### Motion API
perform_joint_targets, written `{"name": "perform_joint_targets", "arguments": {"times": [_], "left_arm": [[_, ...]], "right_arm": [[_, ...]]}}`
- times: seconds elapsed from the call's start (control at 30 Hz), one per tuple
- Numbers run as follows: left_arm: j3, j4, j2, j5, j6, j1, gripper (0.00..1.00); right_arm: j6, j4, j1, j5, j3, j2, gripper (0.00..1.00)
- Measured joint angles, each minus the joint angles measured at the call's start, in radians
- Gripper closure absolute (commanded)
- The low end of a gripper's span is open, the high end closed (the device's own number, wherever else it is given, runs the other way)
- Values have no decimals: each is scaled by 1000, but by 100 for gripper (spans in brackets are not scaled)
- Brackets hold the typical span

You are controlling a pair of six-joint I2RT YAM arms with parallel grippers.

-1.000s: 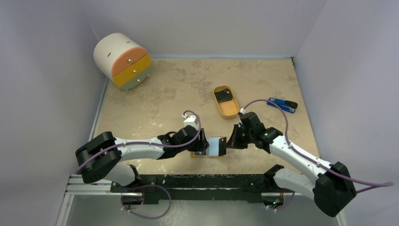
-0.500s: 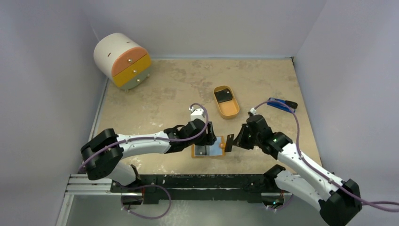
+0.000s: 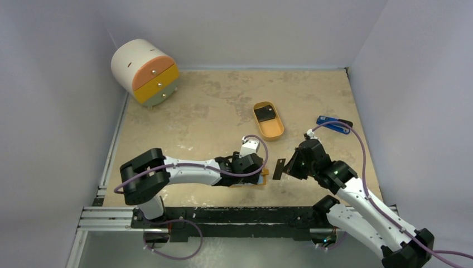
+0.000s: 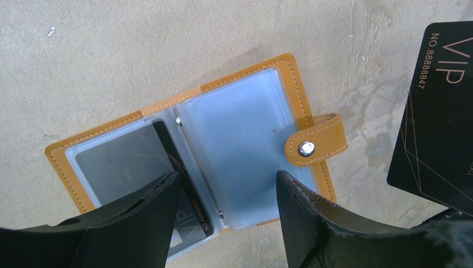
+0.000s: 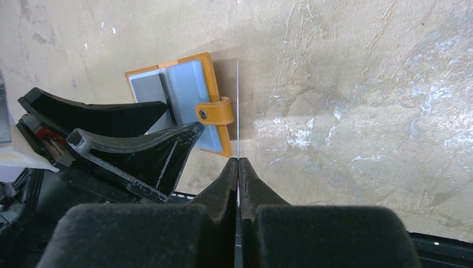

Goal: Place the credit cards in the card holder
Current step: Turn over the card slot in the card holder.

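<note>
The left wrist view shows the card holder [image 4: 240, 139] lying open at the near edge of the tabletop [image 4: 139, 50], one black card [image 4: 125, 164] tucked in its left sleeve. The left gripper [image 4: 226, 187] is spread wide above it, grasping nothing. The right wrist view shows the right gripper [image 5: 239, 163] clenched on a VIP credit card [image 5: 238, 100], edge-on there. From above, a further card [image 3: 264, 114] lies in the orange oval tray [image 3: 275, 132].

Carries, on the mottled beige table [image 3: 212, 106], a round white drawer chest [image 3: 144, 71] at the far left corner, an orange oval tray [image 3: 273, 130] right of centre, a blue-and-black gadget [image 3: 333, 124] near the right edge, and the card holder [image 4: 240, 145] lying open by the near edge.
</note>
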Motion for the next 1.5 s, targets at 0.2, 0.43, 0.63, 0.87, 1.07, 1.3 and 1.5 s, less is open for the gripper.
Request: {"name": "perform_joint_targets", "arguments": {"times": [0.2,0.43,0.63,0.87,1.07,1.3,1.5], "left_arm": [[27,0,34,-16,18,-10,39],[49,8,86,-46,29,-19,64],[49,15,95,-74,33,-20,83],[38,27,94,-92,32,-20,100],[-1,64,72,-99,14,-20,100],[-42,99,47,-101,-11,-20,100],[-52,102,39,-101,-13,-20,100]], "right_arm": [[0,-1,0,12,7,0,100],[-1,0,0,16,7,2,100],[-2,0,0,16,7,2,100],[-19,43,0,-28,7,17,100],[-47,164,0,-164,-5,76,100],[-80,231,0,-238,-17,200,100],[-103,249,0,-238,-17,279,100]]}}
